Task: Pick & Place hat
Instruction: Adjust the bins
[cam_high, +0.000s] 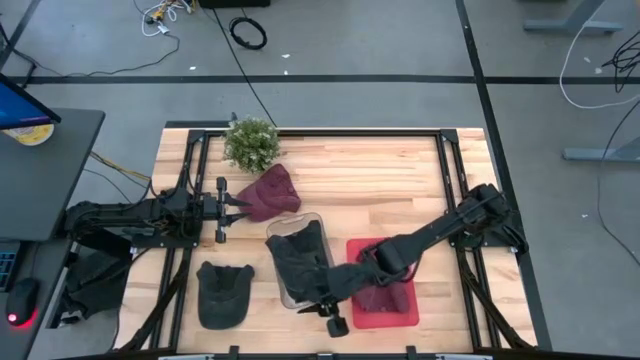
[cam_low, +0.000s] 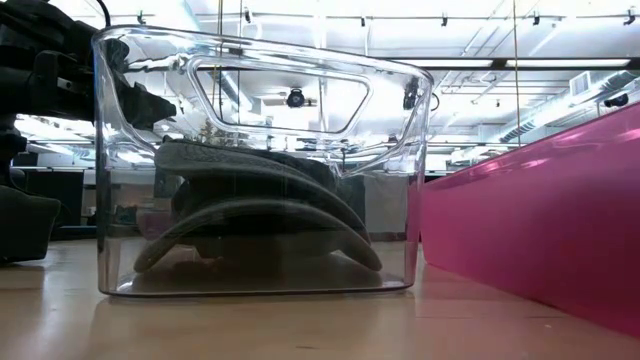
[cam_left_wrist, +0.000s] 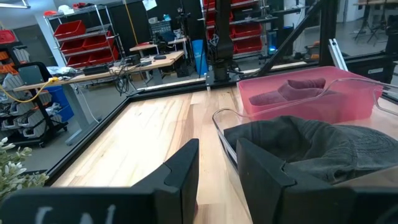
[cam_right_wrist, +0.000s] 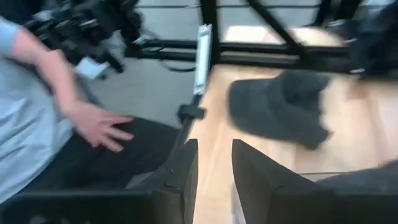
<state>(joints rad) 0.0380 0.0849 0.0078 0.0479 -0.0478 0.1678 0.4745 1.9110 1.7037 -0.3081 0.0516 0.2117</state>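
Observation:
A dark grey hat (cam_high: 298, 258) lies in a clear plastic bin (cam_high: 300, 222) at the table's middle; it also shows in the low view (cam_low: 250, 210). A maroon hat (cam_high: 270, 192) lies on the table, and a second one (cam_left_wrist: 298, 90) lies in the pink tray (cam_high: 400, 310). A dark grey cap (cam_high: 222, 292) lies near the front left. My right gripper (cam_high: 318, 292) hangs at the bin's near end, its fingers a little apart and empty (cam_right_wrist: 214, 168). My left gripper (cam_high: 240, 205) is beside the maroon hat's left edge, its fingers a little apart and empty (cam_left_wrist: 217, 174).
A small potted plant (cam_high: 252, 143) stands at the far left of the table. A person's hand (cam_right_wrist: 99, 127) and sleeve show beyond the table's edge in the right wrist view. Bare wood lies at the table's far right.

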